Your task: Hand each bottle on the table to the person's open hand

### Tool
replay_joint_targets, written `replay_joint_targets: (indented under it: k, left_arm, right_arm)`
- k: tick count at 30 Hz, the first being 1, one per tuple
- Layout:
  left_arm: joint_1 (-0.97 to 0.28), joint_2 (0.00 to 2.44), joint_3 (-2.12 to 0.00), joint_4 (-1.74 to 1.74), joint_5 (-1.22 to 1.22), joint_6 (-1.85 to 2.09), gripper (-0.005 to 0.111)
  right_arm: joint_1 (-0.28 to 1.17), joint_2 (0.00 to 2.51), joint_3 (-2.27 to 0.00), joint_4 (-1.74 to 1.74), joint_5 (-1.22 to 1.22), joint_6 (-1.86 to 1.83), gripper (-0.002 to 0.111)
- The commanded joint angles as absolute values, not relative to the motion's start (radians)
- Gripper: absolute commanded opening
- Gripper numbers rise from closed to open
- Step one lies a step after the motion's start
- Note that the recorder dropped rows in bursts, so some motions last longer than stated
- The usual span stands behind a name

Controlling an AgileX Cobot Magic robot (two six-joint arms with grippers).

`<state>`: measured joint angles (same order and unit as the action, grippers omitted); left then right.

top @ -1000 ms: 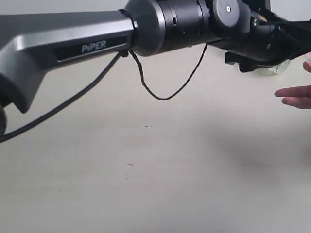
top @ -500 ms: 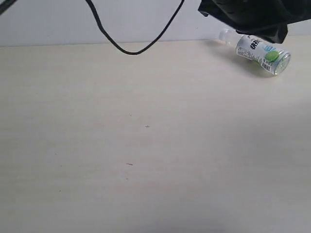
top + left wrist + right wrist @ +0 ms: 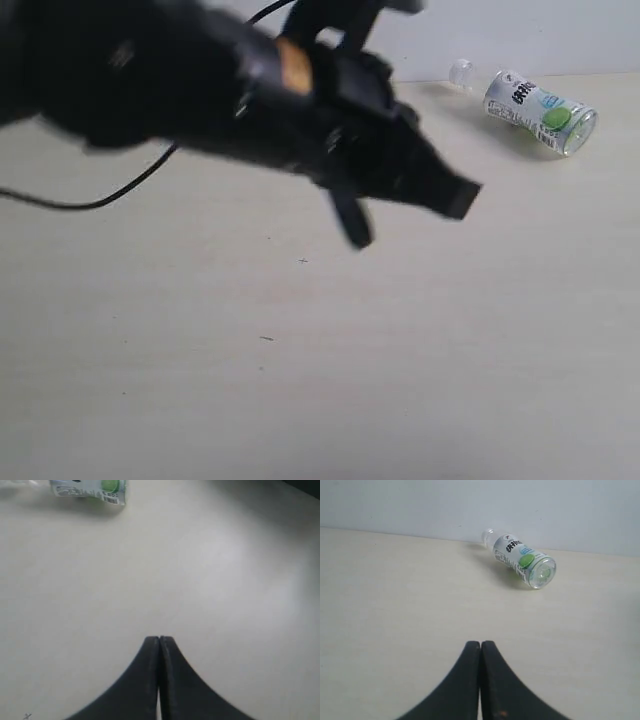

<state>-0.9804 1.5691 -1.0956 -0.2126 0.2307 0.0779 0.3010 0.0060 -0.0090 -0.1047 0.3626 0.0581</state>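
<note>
You had L gripper point(image 3: 159, 643) & R gripper point(image 3: 480, 645) fingers pressed together, both empty; lime bottle point(image 3: 538, 112) lay sideways on table point(image 3: 300, 390).

Lime-label bottle point(image 3: 534, 112) on side, far table point(image 3: 300, 380) edge.

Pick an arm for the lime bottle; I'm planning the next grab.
Right, probably: the lime bottle lies far right on the table, ahead of the shut right hand; the left hand barely sees it.

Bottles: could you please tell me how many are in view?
1. The lime-label bottle lies on its side at the far right of the table; the blurred arm may hide others.
</note>
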Motion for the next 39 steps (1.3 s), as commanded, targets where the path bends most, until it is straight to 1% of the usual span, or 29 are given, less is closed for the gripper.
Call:
replay_joint_targets:
  k: [1,5,9,21,24,26,29,39]
  left_arm:
    - [-0.978,1.37,-0.719,-0.214,-0.154,0.083,0.0]
    - [-0.978,1.229,-0.479,-0.214,-0.364,0.083,0.0]
    - [-0.976,1.09,-0.305,-0.216,-0.466,0.086,0.0]
    - [-0.976,0.706,-0.02,-0.24,-0.503,0.104,0.0]
    - [-0.976,0.622,0.0,-0.275,-0.503,0.109,0.0]
    - [-0.976,0.568,0.0,-0.318,-0.444,0.138,0.0]
    - [-0.976,0.509,0.0,-0.331,-0.418,0.157,0.0]
    - [-0.976,0.352,0.0,-0.336,-0.32,0.247,0.0]
  right_arm:
    - [0.297,0.0,-0.007,-0.108,0.359,0.054,0.0]
    - [0.297,0.0,-0.007,-0.108,0.359,0.054,0.0]
    - [0.297,0.0,-0.007,-0.108,0.359,0.054,0.0]
    - [0.297,0.0,-0.007,-0.108,0.359,0.054,0.0]
    - [0.297,0.0,-0.007,-0.108,0.359,0.054,0.0]
    - [0.297,0.0,-0.007,-0.108,0.359,0.054,0.0]
    - [0.297,0.0,-0.007,-0.108,0.359,0.054,0.0]
    - [0.297,0.0,-0.007,-0.106,0.359,0.054,0.0]
